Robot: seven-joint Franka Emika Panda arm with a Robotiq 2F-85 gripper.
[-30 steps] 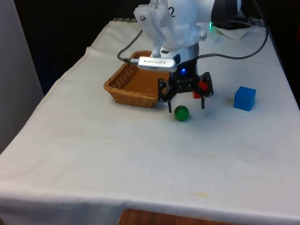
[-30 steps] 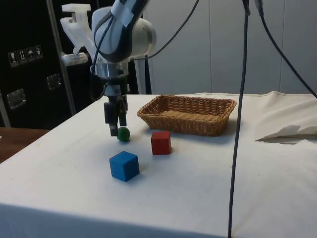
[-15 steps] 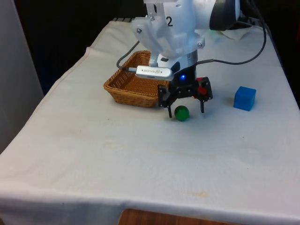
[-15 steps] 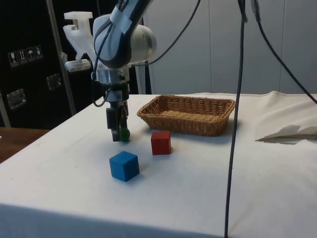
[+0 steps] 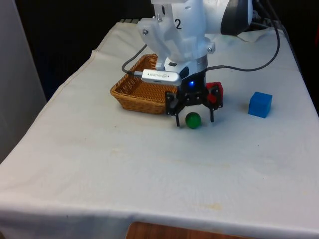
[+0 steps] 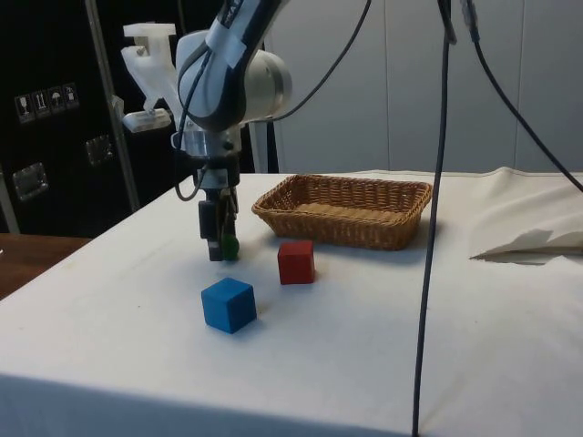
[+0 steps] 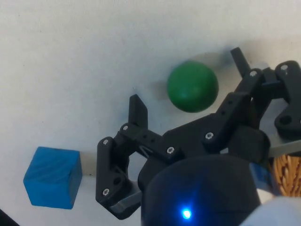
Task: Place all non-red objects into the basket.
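Note:
A small green ball (image 5: 193, 120) (image 6: 230, 246) (image 7: 192, 86) lies on the white cloth just in front of the wicker basket (image 5: 142, 87) (image 6: 346, 209). My gripper (image 5: 194, 120) (image 6: 217, 249) (image 7: 188, 80) hangs low over the ball, open, with one finger on each side and a gap to both. A red cube (image 5: 215, 92) (image 6: 296, 262) sits right behind the gripper. A blue cube (image 5: 260, 104) (image 6: 227, 304) (image 7: 51, 183) rests apart, toward the front view's right.
The basket holds nothing that I can see. Black cables (image 6: 435, 209) hang down across the side view. A crumpled fold of cloth (image 6: 528, 238) lies at the far end of the table.
The gripper has come down and shifted slightly toward the front view's left, so its open fingers now straddle the green ball. The ball and cubes have not moved.

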